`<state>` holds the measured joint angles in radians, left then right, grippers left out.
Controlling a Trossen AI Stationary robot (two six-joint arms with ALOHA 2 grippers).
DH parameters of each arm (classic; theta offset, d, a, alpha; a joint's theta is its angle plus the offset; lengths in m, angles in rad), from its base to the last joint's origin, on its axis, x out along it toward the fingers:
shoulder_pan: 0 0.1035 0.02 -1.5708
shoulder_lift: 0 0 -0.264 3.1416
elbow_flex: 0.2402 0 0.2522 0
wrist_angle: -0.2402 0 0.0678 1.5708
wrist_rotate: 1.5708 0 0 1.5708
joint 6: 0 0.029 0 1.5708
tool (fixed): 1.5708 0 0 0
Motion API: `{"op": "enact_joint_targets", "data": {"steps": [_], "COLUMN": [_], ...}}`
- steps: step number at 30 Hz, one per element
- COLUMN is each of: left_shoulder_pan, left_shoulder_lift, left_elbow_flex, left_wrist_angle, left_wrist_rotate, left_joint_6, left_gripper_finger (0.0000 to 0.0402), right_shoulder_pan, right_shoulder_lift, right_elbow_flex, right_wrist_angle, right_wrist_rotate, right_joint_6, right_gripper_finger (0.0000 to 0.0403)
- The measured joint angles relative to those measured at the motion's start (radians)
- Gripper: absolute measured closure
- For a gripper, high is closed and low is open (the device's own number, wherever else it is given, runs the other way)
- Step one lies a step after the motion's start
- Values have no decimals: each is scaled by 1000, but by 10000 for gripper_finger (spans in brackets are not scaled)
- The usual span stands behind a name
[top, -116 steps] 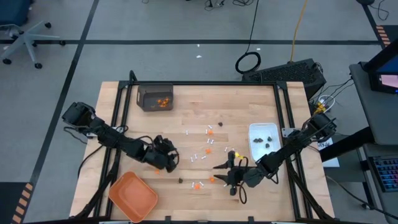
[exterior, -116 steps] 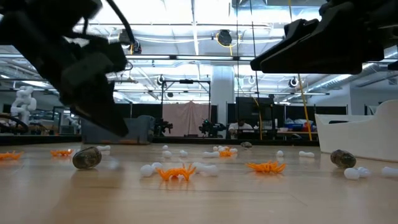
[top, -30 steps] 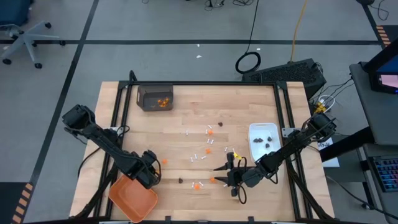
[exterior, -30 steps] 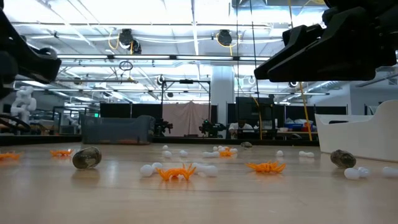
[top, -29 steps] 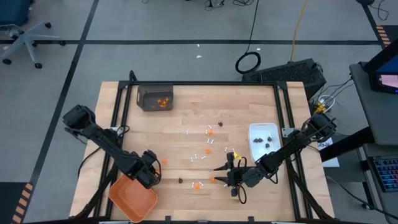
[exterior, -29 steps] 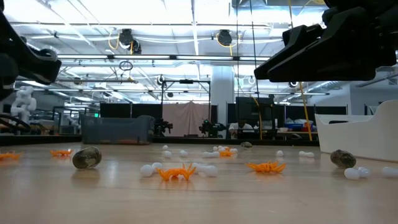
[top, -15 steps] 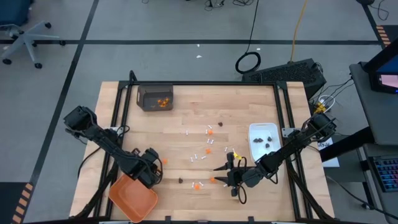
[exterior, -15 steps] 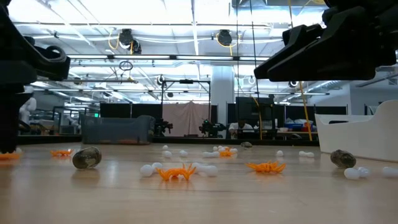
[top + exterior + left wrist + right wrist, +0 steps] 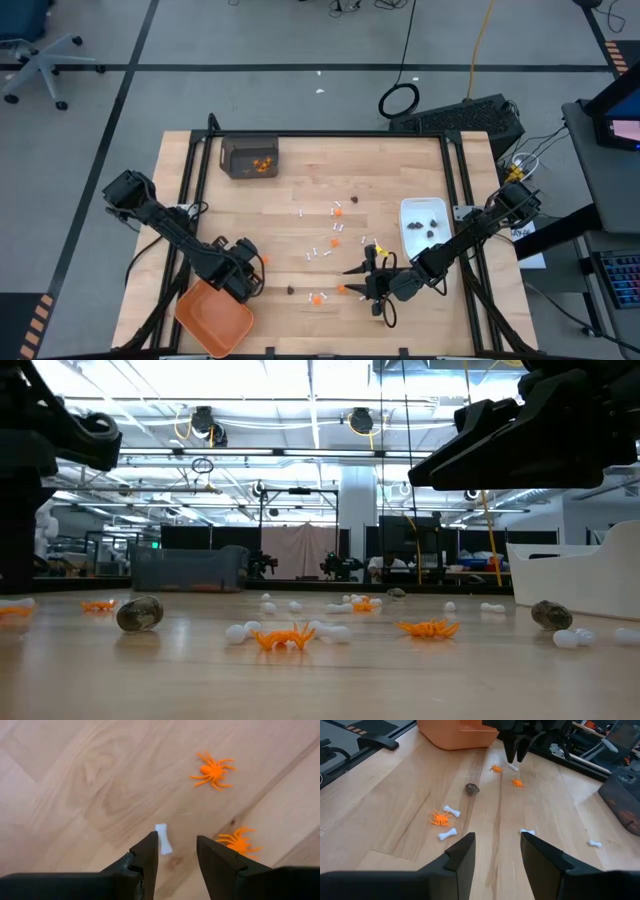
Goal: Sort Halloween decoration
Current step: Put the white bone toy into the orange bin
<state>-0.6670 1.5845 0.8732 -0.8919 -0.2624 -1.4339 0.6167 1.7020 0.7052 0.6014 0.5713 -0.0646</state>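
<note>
near the orange tray (image 9: 213, 317), the left gripper (image 9: 175, 852) hovers with jaws apart over a white stick (image 9: 163, 839); two orange bits (image 9: 213, 770) beside it risk being caught too.

We see open wood between the left gripper (image 9: 176, 851) fingers, with only a small white stick (image 9: 163, 839) lying at the gap and two orange spiders (image 9: 214, 770) just beyond. The orange tray (image 9: 214, 316) crowds that gripper's near side. Ahead of the right gripper (image 9: 496, 851), scattered pieces and a dark brown bit (image 9: 472, 789) dot otherwise bare boards.
</note>
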Motion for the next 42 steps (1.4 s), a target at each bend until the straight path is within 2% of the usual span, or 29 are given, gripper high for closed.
{"op": "enact_joint_targets", "data": {"steps": [9,16,23,27,34,42], "left_shoulder_pan": [-1,-1,-2,-2,-2,0], "left_shoulder_lift": [0,0,-5,-5,-3,-8], "left_elbow_flex": [-20,-85,-128,-129,-130,-127], "left_wrist_angle": [-28,90,110,129,151,148], "left_wrist_rotate": [-1,0,0,-1,-1,12], "left_joint_6": [-27,-38,-72,-37,1,0], "left_gripper_finger": [263,263,266,294,387,399], "right_shoulder_pan": [0,0,0,0,0,0], "right_shoulder_lift": [0,0,0,0,0,0], "right_elbow_flex": [0,0,0,0,0,0], "right_wrist_angle": [0,-1,-3,-3,-3,-2], "right_wrist_rotate": [0,0,0,0,0,0], "right_joint_6": [0,0,0,0,0,0], "right_gripper_finger": [261,261,261,261,261,261]}}
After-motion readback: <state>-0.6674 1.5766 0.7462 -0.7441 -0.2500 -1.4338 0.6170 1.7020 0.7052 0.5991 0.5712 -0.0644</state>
